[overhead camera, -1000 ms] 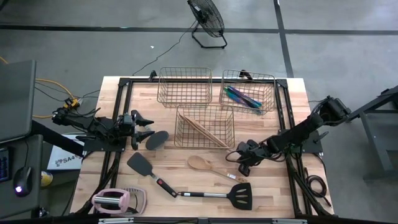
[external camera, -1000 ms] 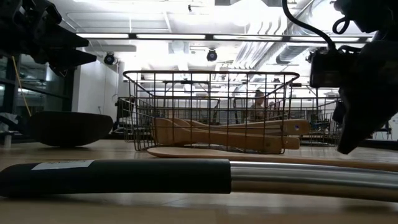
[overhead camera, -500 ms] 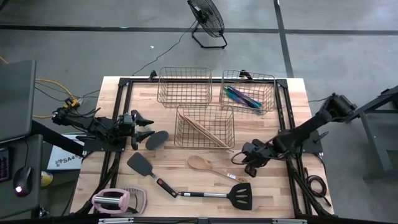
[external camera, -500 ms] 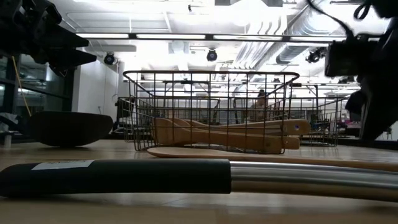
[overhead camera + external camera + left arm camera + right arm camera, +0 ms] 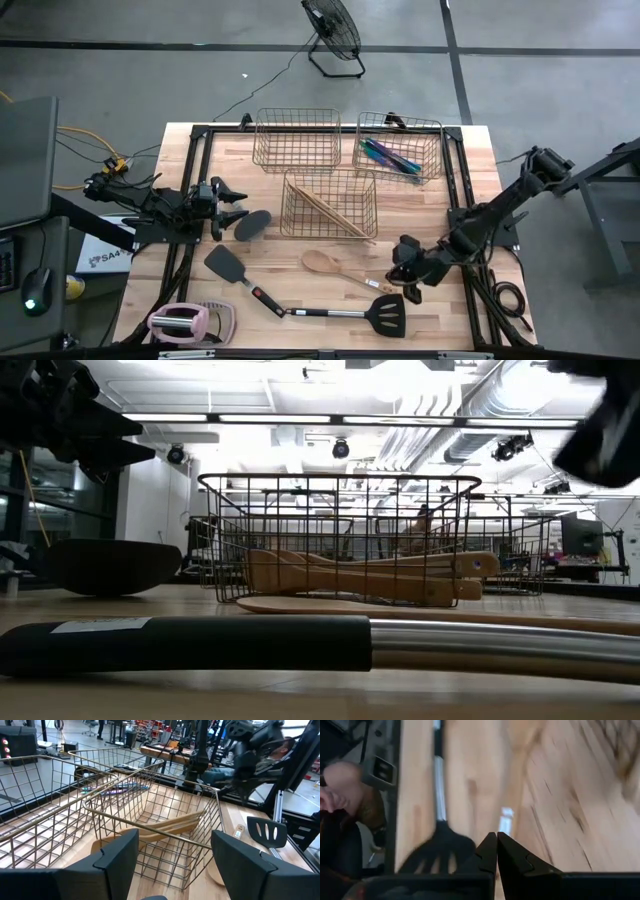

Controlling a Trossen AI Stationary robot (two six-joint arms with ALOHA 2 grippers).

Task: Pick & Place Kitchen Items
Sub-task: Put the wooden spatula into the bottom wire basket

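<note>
My right gripper [image 5: 404, 283] [image 5: 496, 846] is shut and empty. It hovers over the table by the wooden spoon's [image 5: 335, 266] handle end, just above the slotted black spatula's head [image 5: 388, 314] [image 5: 440, 851]. My left gripper [image 5: 238, 207] [image 5: 175, 865] is open and empty at the table's left, beside the black spoon [image 5: 252, 224], which lies flat. A black spatula [image 5: 232, 268] lies near it. Wooden utensils lie in the middle wire basket [image 5: 330, 203] [image 5: 165, 827]. Iridescent pieces [image 5: 390, 156] lie in the far right basket.
An empty wire basket [image 5: 296, 140] stands at the far middle. The pink-and-white gadget [image 5: 180, 322] sits at the near left corner. The slotted spatula's steel handle [image 5: 500, 650] runs along the near edge. A dark frame [image 5: 200, 132] borders the table.
My right gripper has moved toward the table's near edge and a little to the right, from beside the middle basket's corner to over the slotted spatula's head. In the low view it has left the picture's right side toward the upper corner. Nothing on the table has moved.
</note>
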